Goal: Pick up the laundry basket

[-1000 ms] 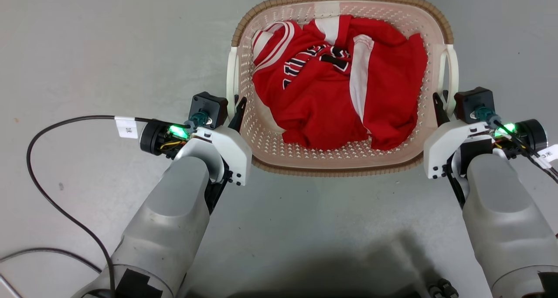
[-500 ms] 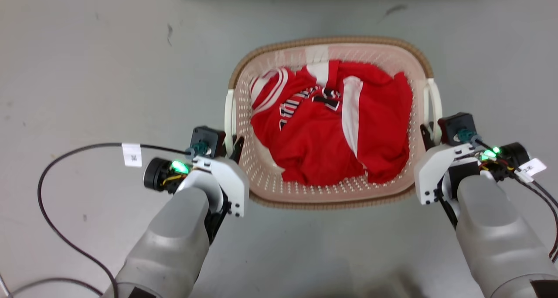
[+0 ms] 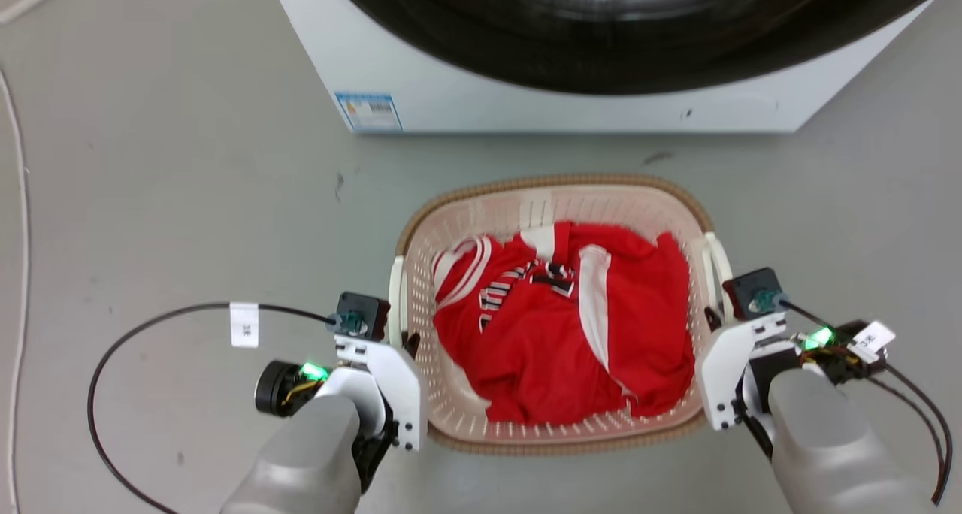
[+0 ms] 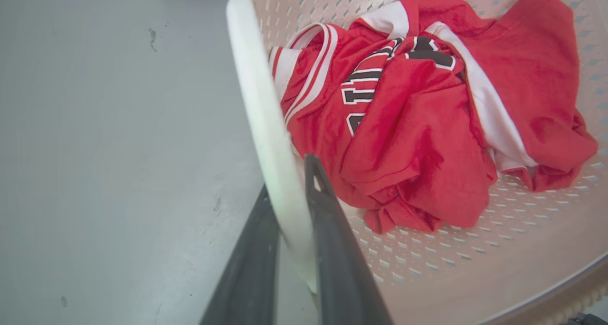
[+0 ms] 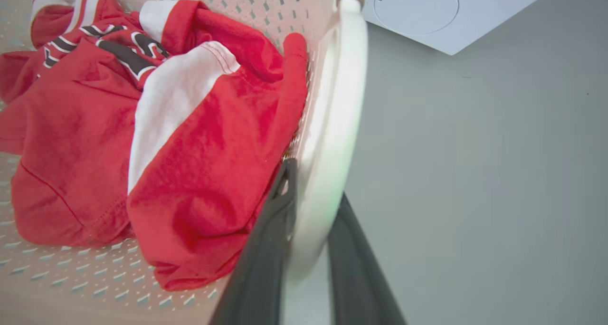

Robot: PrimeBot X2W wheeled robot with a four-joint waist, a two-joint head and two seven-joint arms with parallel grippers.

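The laundry basket (image 3: 481, 212), cream perforated plastic with a brown woven rim, sits low in the middle of the head view with a red and white jersey (image 3: 556, 334) inside. My left gripper (image 3: 406, 341) is shut on the basket's white left loop handle (image 4: 259, 92), one dark finger on each side of it. My right gripper (image 3: 710, 320) is likewise shut on the right loop handle (image 5: 342, 78). The left gripper (image 4: 289, 182) and the right gripper (image 5: 316, 185) both clamp the handle bar near its nearer end. The jersey (image 4: 418, 125) lies crumpled on the basket floor.
A white washing machine (image 3: 526, 112) with a dark round door stands just beyond the basket; its corner (image 5: 427, 11) appears in the right wrist view. A black cable (image 3: 135, 334) loops over the grey floor (image 3: 188, 198) on the left. Bare floor lies to both sides.
The head camera has moved: the whole picture shifted down, bringing the washing machine into view at the top. Basket and arms look smaller. Both grippers keep their hold on the handles.
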